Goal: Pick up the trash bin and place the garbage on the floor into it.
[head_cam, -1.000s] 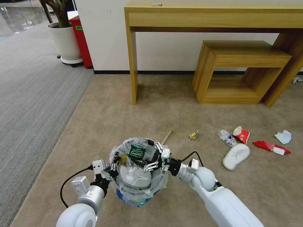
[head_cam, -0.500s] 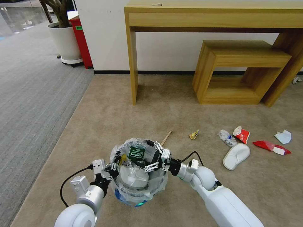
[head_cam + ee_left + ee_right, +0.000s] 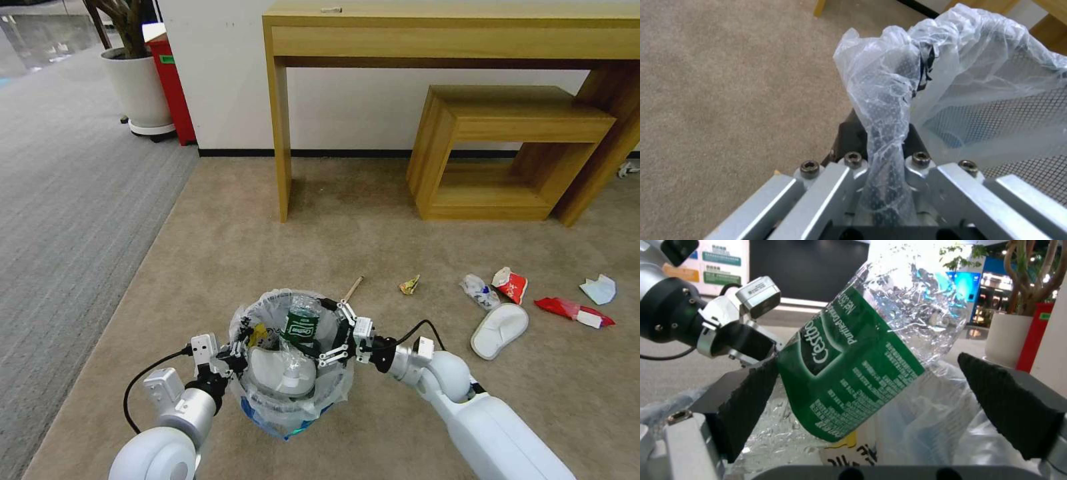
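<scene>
The trash bin (image 3: 293, 393), black mesh lined with a clear bag, hangs just above the carpet. My left gripper (image 3: 236, 351) is shut on its near-left rim; in the left wrist view the left gripper (image 3: 884, 156) pinches mesh and bag of the trash bin (image 3: 996, 110). My right gripper (image 3: 325, 332) stands open over the bin's right side. A crushed bottle with a green label (image 3: 303, 327) rests inside on a white slipper (image 3: 273, 371). In the right wrist view the bottle (image 3: 853, 373) leans on one pad (image 3: 749, 400) of the open right gripper (image 3: 871, 393).
Garbage lies on the carpet to the right: a wooden stick (image 3: 353, 289), a yellow wrapper (image 3: 409, 285), a crushed bottle (image 3: 479, 291), a red-white carton (image 3: 510, 285), a white slipper (image 3: 499, 329), a red wrapper (image 3: 573, 311), a light-blue mask (image 3: 598, 289). A wooden desk (image 3: 280, 133) and bench (image 3: 507, 153) stand behind.
My right gripper has drawn back a little to the right, still open. The green-label bottle has sunk lower into the bin. The bin and left gripper barely shifted.
</scene>
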You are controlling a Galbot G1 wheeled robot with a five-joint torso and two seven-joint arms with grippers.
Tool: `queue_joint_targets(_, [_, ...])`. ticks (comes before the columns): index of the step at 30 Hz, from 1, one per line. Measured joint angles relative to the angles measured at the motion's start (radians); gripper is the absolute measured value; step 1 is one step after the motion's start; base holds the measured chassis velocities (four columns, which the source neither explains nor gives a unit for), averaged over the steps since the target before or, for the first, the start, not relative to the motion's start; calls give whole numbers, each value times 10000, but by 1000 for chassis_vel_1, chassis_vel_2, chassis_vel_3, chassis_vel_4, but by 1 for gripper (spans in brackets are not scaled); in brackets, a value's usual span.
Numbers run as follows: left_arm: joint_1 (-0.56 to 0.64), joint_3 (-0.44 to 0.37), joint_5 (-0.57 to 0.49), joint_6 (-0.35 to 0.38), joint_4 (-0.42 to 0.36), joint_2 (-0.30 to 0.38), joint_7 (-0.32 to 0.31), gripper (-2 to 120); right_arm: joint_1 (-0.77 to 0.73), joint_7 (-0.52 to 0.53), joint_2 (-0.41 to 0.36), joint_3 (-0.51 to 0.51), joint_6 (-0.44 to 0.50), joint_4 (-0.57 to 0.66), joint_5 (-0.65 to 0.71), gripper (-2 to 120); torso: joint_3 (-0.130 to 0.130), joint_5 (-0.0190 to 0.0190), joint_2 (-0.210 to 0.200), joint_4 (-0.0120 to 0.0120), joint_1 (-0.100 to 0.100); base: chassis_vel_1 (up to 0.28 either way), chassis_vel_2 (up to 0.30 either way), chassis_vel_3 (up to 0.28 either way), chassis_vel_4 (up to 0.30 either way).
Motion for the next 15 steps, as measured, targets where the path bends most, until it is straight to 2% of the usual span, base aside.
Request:
queue_joint_targets(5, [-3, 1, -3, 12, 125, -47, -19, 3, -123, -23, -181, 163, 71, 213, -264, 100, 0, 0, 0, 1, 0, 0, 0, 0, 0])
queue_joint_targets(11, [-21, 30, 9, 12, 184, -140, -38, 3, -534, 4, -555, 64, -274, 645, 183, 100, 0, -2, 0, 0, 0, 0, 0, 0, 0])
queue_joint_targets(15, [-7, 65, 26, 29, 119, -217, -46, 3, -677, 52, -583, 18, -99, 691, -76, 100, 0, -1, 0, 0, 0, 0, 0, 0, 0])
